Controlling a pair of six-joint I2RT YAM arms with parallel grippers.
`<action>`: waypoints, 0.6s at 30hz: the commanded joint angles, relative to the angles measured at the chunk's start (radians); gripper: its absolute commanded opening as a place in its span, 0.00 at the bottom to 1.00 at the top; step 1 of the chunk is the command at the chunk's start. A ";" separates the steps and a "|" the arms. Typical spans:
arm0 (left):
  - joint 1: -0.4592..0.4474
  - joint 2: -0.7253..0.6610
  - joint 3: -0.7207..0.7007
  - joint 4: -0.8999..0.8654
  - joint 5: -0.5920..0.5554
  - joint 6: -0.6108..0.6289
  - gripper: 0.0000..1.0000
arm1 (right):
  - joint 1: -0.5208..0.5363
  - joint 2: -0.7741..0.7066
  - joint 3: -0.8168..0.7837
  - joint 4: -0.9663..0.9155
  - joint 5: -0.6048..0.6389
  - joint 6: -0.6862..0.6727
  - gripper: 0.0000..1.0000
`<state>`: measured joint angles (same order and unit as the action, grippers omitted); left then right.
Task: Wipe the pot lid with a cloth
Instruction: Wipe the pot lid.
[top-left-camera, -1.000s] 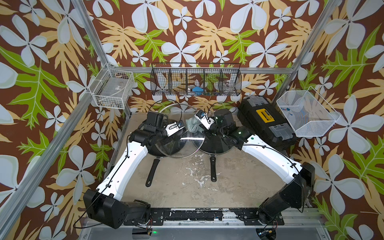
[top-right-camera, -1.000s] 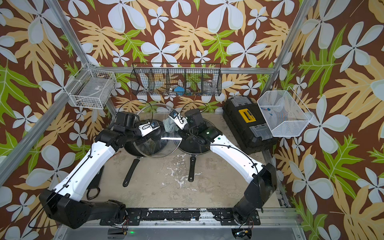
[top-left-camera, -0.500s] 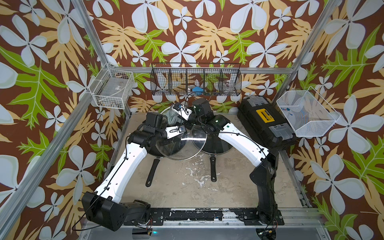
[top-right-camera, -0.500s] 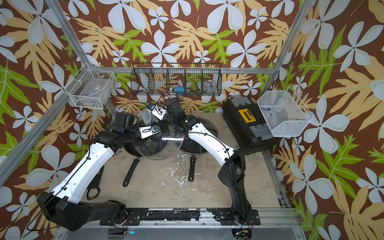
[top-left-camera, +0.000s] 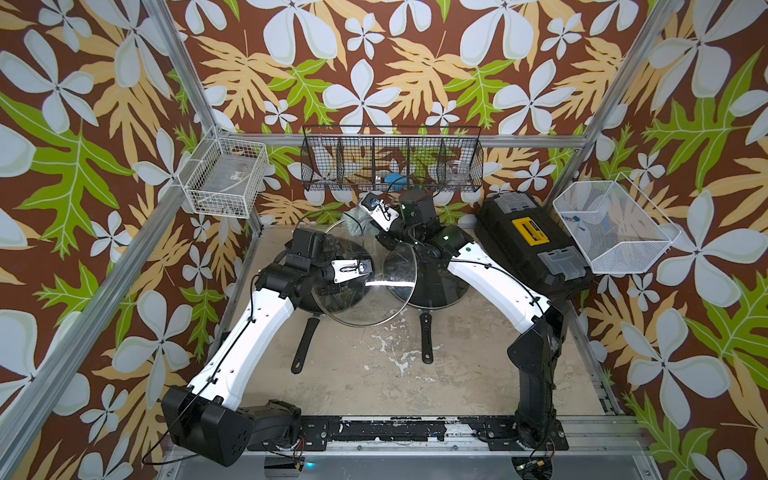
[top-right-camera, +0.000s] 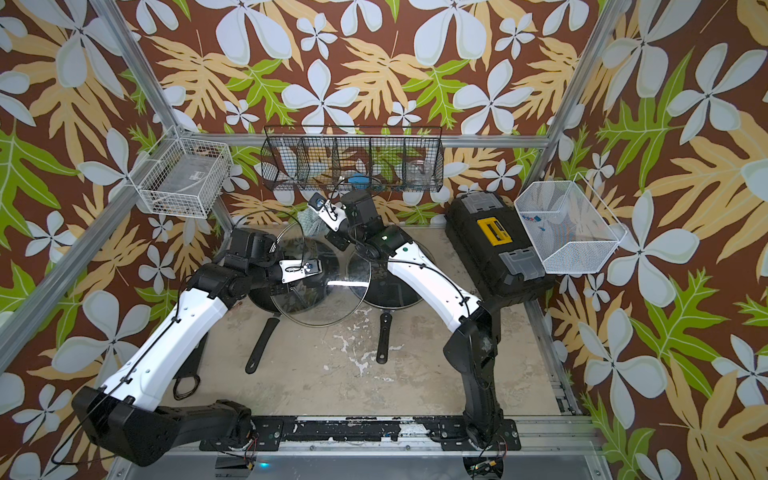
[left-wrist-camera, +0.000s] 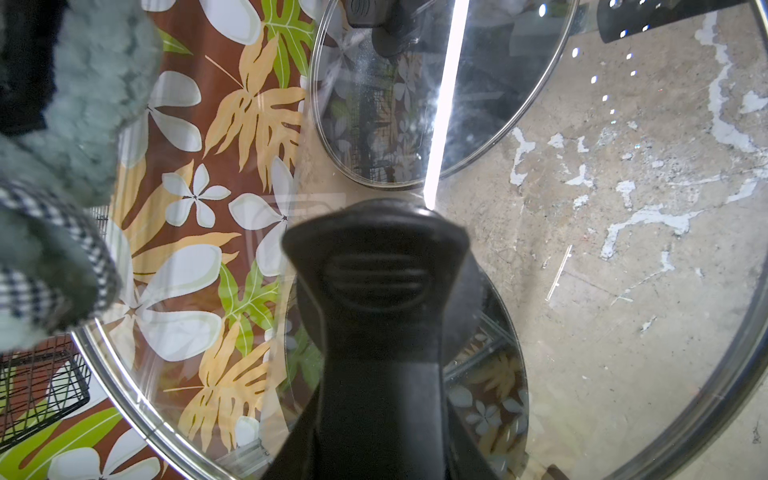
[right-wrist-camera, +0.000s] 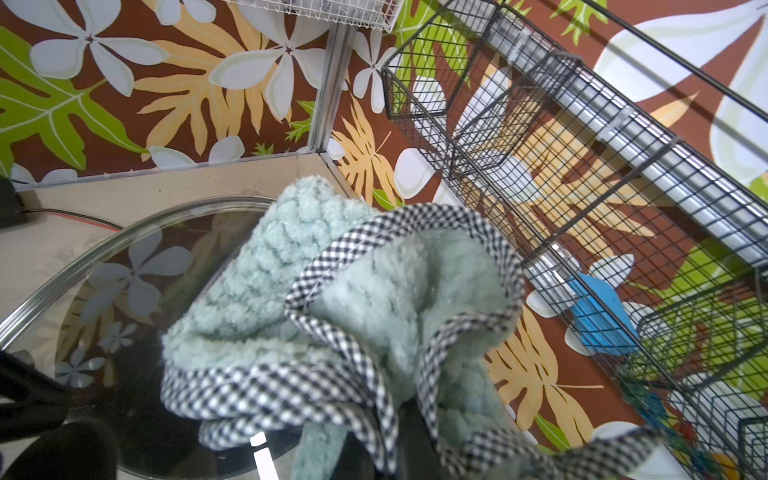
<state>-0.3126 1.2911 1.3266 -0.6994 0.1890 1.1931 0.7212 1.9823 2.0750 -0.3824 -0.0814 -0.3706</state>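
Observation:
My left gripper (top-left-camera: 328, 286) is shut on the black handle (left-wrist-camera: 376, 282) of the round glass pot lid (top-left-camera: 374, 303), holding it tilted above the left pan. The lid (top-right-camera: 332, 303) shows in both top views, and its glass (left-wrist-camera: 623, 332) fills the left wrist view. My right gripper (top-left-camera: 365, 224) is shut on the pale teal cloth (top-left-camera: 355, 222) with its checked border. The cloth (right-wrist-camera: 353, 311) is bunched against the lid's far rim (right-wrist-camera: 124, 291) and hides the right jaws. It also shows through the glass as the cloth (left-wrist-camera: 83, 104).
A second glass lid (top-left-camera: 428, 282) lies on the right pan. Two pan handles (top-left-camera: 305, 345) (top-left-camera: 424, 336) point toward the front. A black toolbox (top-left-camera: 528, 245) stands at the right. A black wire basket (top-left-camera: 390, 162) hangs on the back wall, with white baskets (top-left-camera: 224, 183) (top-left-camera: 615, 228) at the sides.
My right gripper has carried the cloth left and back, from the lid's middle to its far rim, and that arm's elbow has risen. The left arm and lid have barely moved.

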 joint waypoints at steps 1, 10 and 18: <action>-0.003 -0.016 0.010 0.131 0.038 0.060 0.00 | 0.028 0.027 0.024 -0.029 -0.064 -0.034 0.00; -0.005 -0.024 0.002 0.118 0.035 0.227 0.00 | 0.058 0.029 0.000 -0.041 -0.069 -0.086 0.00; -0.005 -0.013 0.002 0.124 0.015 0.372 0.00 | 0.021 0.042 0.046 0.005 0.008 -0.029 0.00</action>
<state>-0.3164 1.2812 1.3190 -0.6998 0.1844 1.4918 0.7395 2.0125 2.1029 -0.3836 -0.1074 -0.4225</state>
